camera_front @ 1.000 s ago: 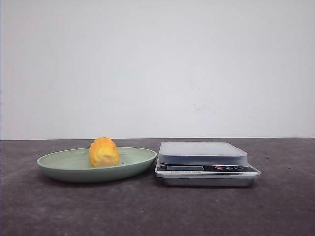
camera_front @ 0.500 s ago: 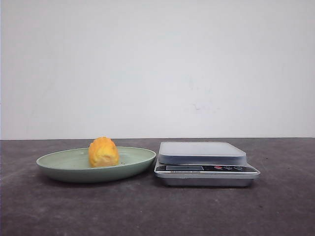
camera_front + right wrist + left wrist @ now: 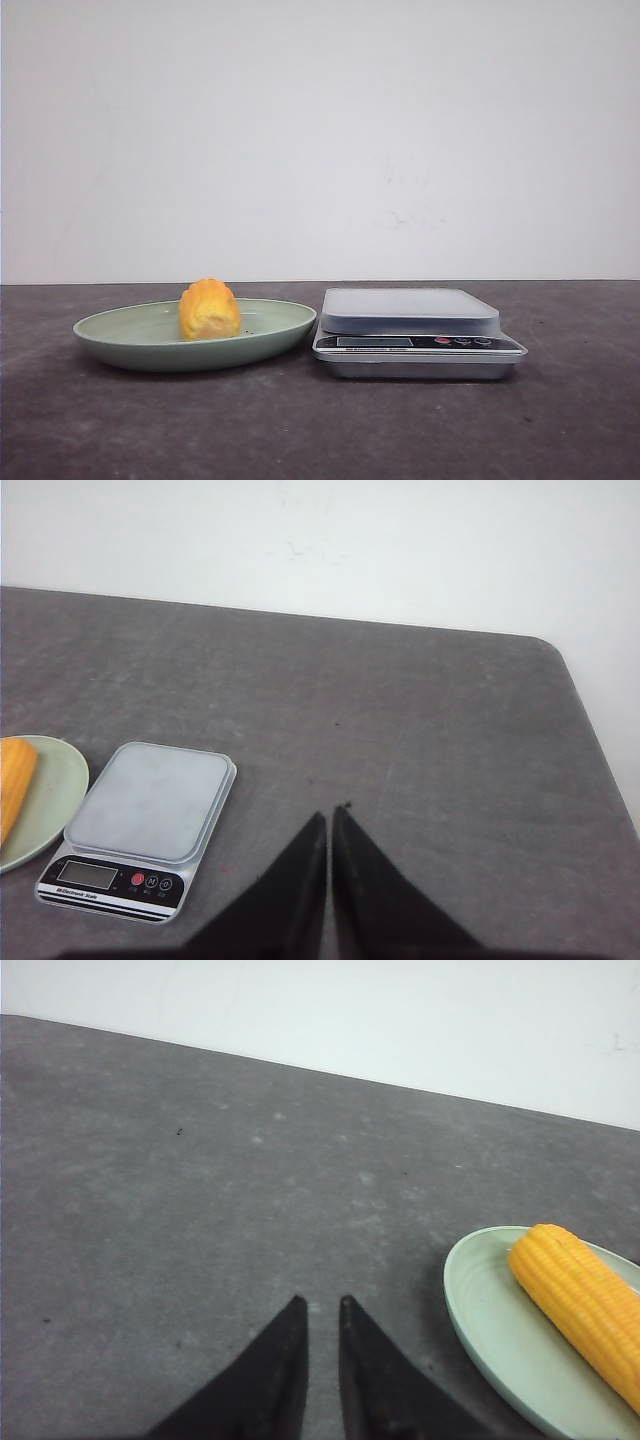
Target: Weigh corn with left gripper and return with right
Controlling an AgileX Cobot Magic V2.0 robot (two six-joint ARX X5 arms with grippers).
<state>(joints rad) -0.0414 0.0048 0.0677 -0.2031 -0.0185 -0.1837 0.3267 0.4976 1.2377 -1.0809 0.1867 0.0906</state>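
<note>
The corn [image 3: 210, 310], a yellow-orange cob, lies in a pale green plate [image 3: 130, 345] left of the silver scale [image 3: 410, 312], whose platform is bare. In the left wrist view the corn [image 3: 585, 1300] rests in the plate [image 3: 490, 1310], off to one side of my left gripper [image 3: 322, 1302]. That gripper hangs over bare table, its black fingers a narrow gap apart and holding nothing. My right gripper [image 3: 331, 812] is shut and empty over the table beside the scale [image 3: 150, 800], with the corn [image 3: 12, 780] at the frame's edge. Neither gripper shows in the front view.
The dark grey table [image 3: 320, 430] runs back to a white wall. Its far rounded corner [image 3: 545, 645] and side edge show in the right wrist view. The scale's display and buttons [image 3: 420, 342] face the robot.
</note>
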